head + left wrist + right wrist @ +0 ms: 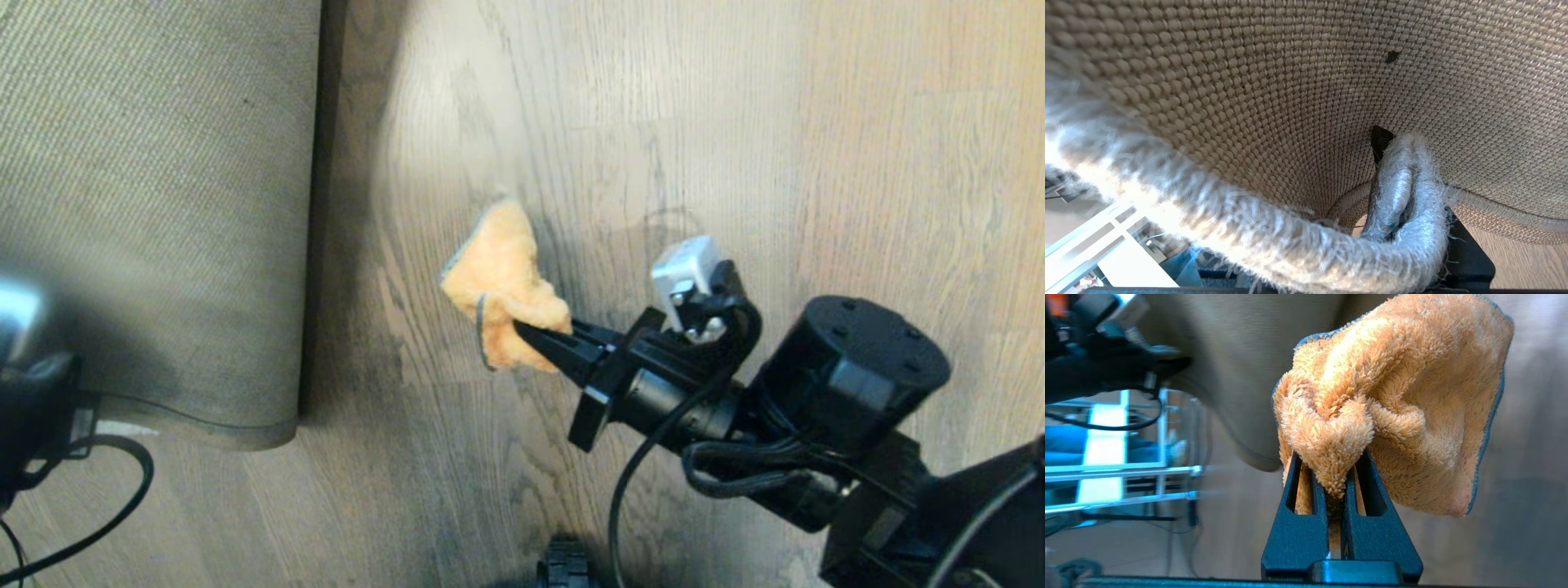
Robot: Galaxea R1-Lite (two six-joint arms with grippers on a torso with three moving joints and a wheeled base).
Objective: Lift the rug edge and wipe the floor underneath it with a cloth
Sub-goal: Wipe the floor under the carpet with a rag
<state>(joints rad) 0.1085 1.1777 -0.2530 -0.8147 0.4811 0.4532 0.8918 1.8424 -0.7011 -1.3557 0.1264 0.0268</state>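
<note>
The rug edge (269, 245) is raised at the left of the head view, its tan woven backing (1274, 102) facing me and its rounded corner (261, 433) hanging low. My left gripper (1408, 183) is shut on a fold of the pale pile border, with one black fingertip (1380, 139) showing against the backing. The left arm (37, 392) sits at the far left edge. My right gripper (539, 336) is shut on the orange fuzzy cloth (502, 278), which droops from the black fingers (1298, 490) above the wood-grain floor (735, 163), right of the lifted rug.
A black cable loops from the left arm above the floor. A white metal frame (1126, 469) stands beyond the rug, visible only in the wrist views as a white frame (1106, 253). A black part of my base (563, 567) pokes in at the bottom.
</note>
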